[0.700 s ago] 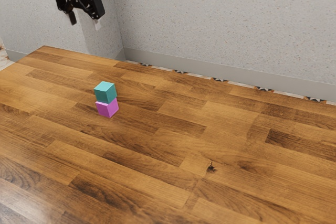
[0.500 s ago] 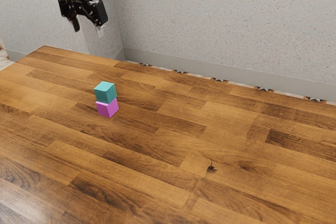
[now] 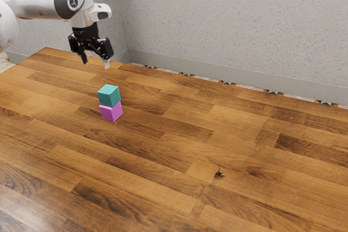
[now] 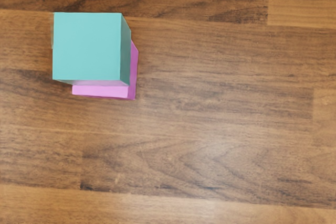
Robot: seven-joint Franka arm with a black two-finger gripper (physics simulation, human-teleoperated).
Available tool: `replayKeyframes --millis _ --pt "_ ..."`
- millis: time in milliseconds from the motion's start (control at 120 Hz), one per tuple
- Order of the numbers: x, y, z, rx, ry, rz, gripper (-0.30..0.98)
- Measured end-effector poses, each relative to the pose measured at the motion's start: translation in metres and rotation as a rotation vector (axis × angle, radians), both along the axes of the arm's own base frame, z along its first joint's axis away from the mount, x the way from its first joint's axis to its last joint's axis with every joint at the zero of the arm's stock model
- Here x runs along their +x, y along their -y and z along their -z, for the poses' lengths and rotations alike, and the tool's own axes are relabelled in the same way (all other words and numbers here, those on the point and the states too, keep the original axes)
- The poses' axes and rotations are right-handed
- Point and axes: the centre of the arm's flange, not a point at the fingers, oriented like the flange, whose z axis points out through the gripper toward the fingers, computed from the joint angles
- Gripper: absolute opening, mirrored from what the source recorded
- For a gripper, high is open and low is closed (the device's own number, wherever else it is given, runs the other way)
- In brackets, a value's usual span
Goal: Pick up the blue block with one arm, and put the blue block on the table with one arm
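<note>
The exterior view shows the black gripper [image 3: 95, 63], jaws spread, above the wooden bench [image 3: 244, 134]; the wrist view, a smooth teal block [image 4: 86, 45], square-topped, on a magenta block [image 4: 100, 92].

**Open air above, an obstacle below**

We have free air between our pincer [image 3: 95, 62] and the blue block [image 3: 109, 96], whose top and visible sides are exposed. Directly under it, the pink block [image 3: 111, 112] bars the way down. Bare worktop [image 3: 179, 134] surrounds the stack, giving us room to pass; the wall [image 3: 234, 25] stands beyond the worktop's far edge.
</note>
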Motion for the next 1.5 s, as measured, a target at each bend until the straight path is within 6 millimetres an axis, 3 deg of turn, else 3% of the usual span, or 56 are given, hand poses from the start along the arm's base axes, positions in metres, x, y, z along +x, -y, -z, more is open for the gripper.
replayKeyframes --millis 67,150,192,333,525,800,1083,1183,1317,1383,1500 --pt "0.011 -0.027 0.02 -0.01 -0.003 -0.029 0.68" --pt "0.046 -0.052 0.038 -0.017 0.024 -0.028 0.69" --pt "0.06 -0.06 0.057 -0.042 0.024 -0.018 0.69" --pt "0.077 -0.087 0.114 -0.088 -0.009 -0.013 0.69" --pt "0.087 -0.09 0.157 -0.107 -0.034 0.019 0.69" --pt "0.096 -0.101 0.177 -0.101 -0.007 0.04 0.69" --pt "0.098 -0.099 0.216 -0.12 -0.037 0.06 0.69" --pt "0.098 -0.099 0.223 -0.122 -0.04 0.064 0.66" --pt "0.098 -0.1 0.22 -0.116 -0.034 0.068 0.38" --pt "0.097 -0.1 0.202 -0.098 -0.021 0.071 0.29" --pt "0.087 -0.079 0.144 -0.052 0.003 0.102 0.17"
